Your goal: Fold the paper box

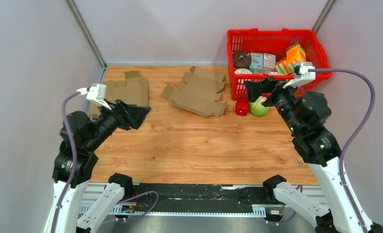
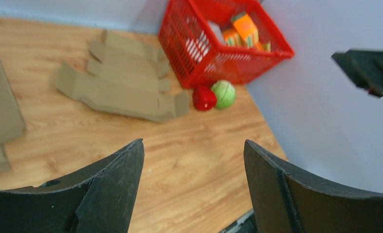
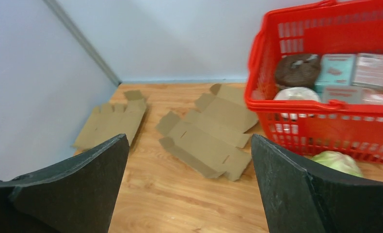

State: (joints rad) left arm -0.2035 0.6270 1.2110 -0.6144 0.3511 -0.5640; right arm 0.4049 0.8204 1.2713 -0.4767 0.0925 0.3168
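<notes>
From above, the flat box (image 1: 195, 93) lies on the far middle of the tabletop (image 1: 194, 145). It is not folded yet. A second flat box (image 1: 126, 90) lies well to its left. A red basket (image 1: 277, 36) sits in the far right corner, with a green ball (image 1: 260, 107) and a red toy (image 1: 242, 107) just in front of it. The left pincer (image 1: 140, 114) hangs over the left side, spread wide and empty. The right pincer (image 1: 251, 87) hangs near the basket, also spread wide and empty.

The left arm's camera looks between its own fingers (image 2: 112, 189). The flat box (image 2: 121, 92) is far ahead, not touched.

The right arm's camera shows the flat box (image 3: 209, 136) ahead and a bit low, with the basket (image 3: 296, 104) close on the right.

I think the step now is to reach for the flat box. Both pincers should come down slowly, one on each side of it. One can press the middle part flat while the other lifts a flap. The card is thin and lies flat, so a finger has to slide under an edge. The right arm should keep clear of the basket and the ball.
</notes>
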